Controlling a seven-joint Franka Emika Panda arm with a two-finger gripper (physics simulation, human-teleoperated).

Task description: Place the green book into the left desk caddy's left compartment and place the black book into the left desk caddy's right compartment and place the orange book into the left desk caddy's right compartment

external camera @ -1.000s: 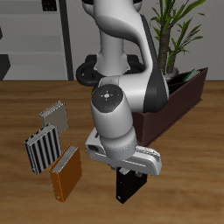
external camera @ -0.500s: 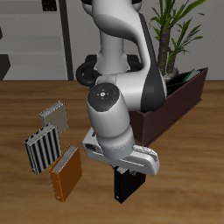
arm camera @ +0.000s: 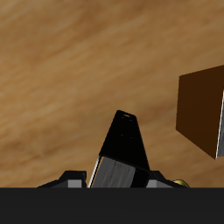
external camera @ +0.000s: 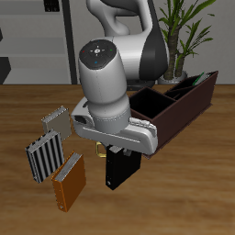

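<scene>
My gripper (external camera: 117, 152) is shut on the black book (external camera: 119, 171) and holds it upright above the table, between the orange book and the caddy. In the wrist view the black book (arm camera: 122, 150) stands between my fingers (arm camera: 75, 179). The orange book (external camera: 69, 181) stands upright near the table's front edge; it also shows in the wrist view (arm camera: 203, 108). The left desk caddy (external camera: 180, 108) is dark brown and stands behind my arm. A dark greenish edge (external camera: 187, 83) shows in its far end; I cannot tell whether it is the green book.
A black-and-white striped book (external camera: 44, 156) and a grey book (external camera: 55, 119) stand beside the orange book. A potted plant (external camera: 188, 32) stands behind the caddy. My arm's bulk (external camera: 106, 78) hides part of the caddy.
My arm has risen and swung toward the orange book, carrying the black book up off the table and closer to it.
</scene>
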